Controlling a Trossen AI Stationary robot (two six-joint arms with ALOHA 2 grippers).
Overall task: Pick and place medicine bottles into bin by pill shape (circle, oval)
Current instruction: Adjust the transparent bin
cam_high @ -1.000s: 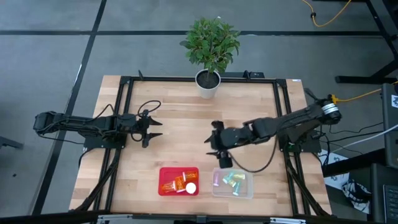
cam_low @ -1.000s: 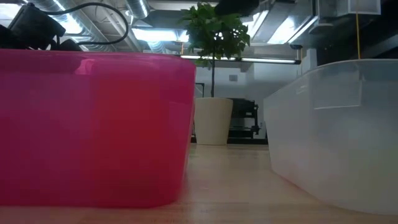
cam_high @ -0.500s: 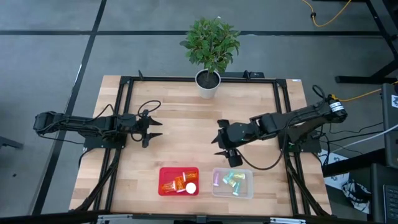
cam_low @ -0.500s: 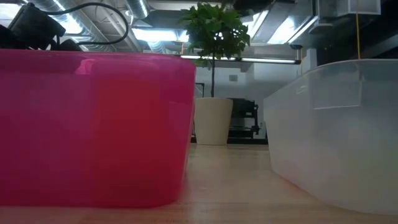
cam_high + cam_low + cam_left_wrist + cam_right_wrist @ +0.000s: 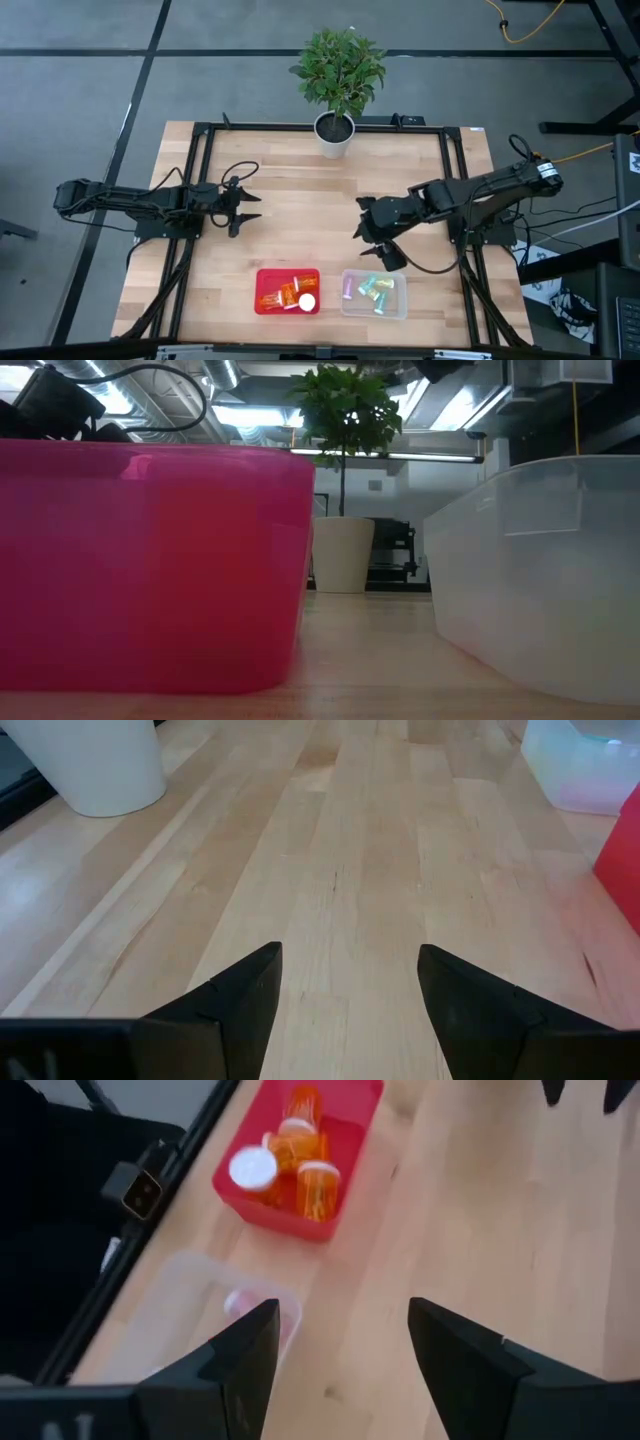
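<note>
Both grippers empty, jaws apart: right gripper just behind clear bin; left gripper idle. Medicine bottles binned below. Risk: fingers clipping bin rim, tipping bottles.

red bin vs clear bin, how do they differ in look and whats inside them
The red bin is opaque red; the clear bin is see-through and colourless. The red bin holds orange bottles with white caps; the clear bin holds pastel bottles in green, teal and pink. The red bin sits on the left arm's side, the clear bin on the right arm's. Both are small rectangular tubs side by side at the table's near edge.
</note>
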